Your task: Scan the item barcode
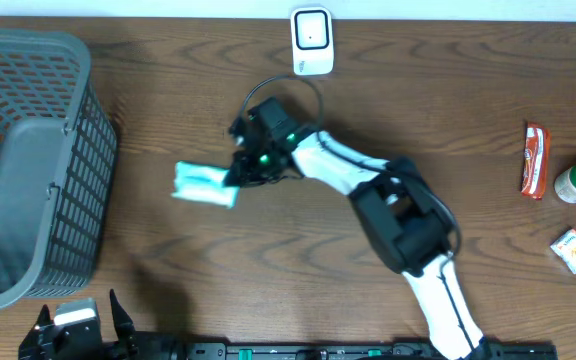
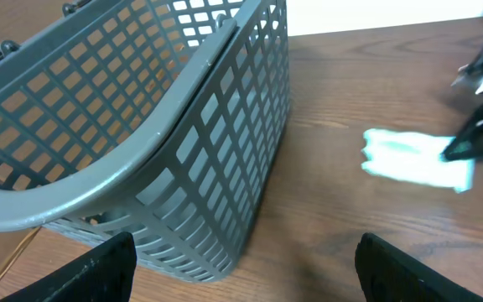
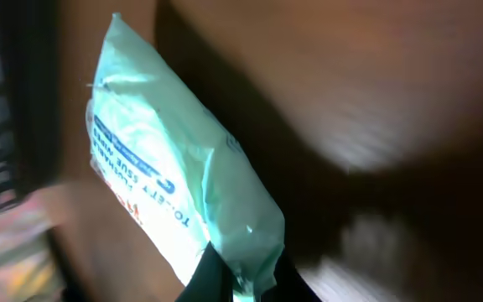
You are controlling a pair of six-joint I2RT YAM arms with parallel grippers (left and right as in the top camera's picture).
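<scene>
Pinching wipes pack (image 3: 174, 176) by one end seam — right gripper (image 3: 240, 283) pressed together on the film.
Pack is pale green soft film, printed face toward the wrist camera. Its body runs out from the fingertips, away from the arm, toward the basket (image 1: 88, 180). Judged light, floppy and slick: held by a thin seam it will likely sag and swing, and could slip free. A firmer hold would be across the body's short width, where the stacked wipes give some stiffness. No barcode legible on the visible face. White scanner (image 1: 311, 41) stands near, beyond the gripper on the wrist's far side. Left gripper (image 2: 250, 268) spread wide, holding nothing — well apart from the pack.
</scene>
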